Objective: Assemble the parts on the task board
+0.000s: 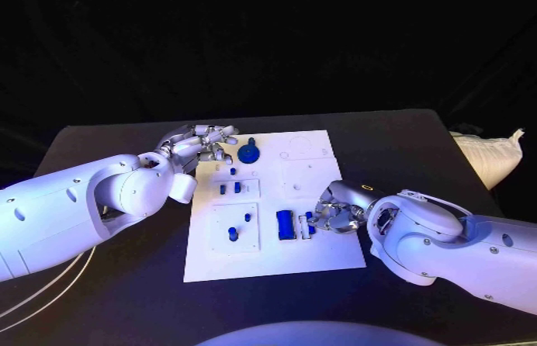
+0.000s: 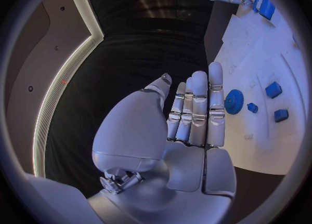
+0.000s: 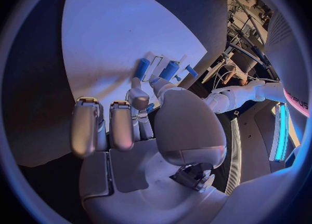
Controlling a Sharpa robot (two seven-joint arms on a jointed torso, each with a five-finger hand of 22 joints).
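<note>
The left hand [image 1: 199, 146] rests at the white board's [image 1: 324, 253] far corner, fingers [image 2: 198, 104] straight, holding nothing, beside a blue gear [image 1: 248, 154]. The right hand [image 1: 336, 216] curls its fingers by a blue block [image 1: 285, 224]; I cannot tell if it holds anything. A white bag [image 1: 490, 156] sits on the desk's [image 1: 112, 299] edge.

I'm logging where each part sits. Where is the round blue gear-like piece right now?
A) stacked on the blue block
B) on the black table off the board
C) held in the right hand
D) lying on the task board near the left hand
D: the blue gear lies flat on the task board at its far end, just beside the left hand, whose fingers hold nothing.
</note>
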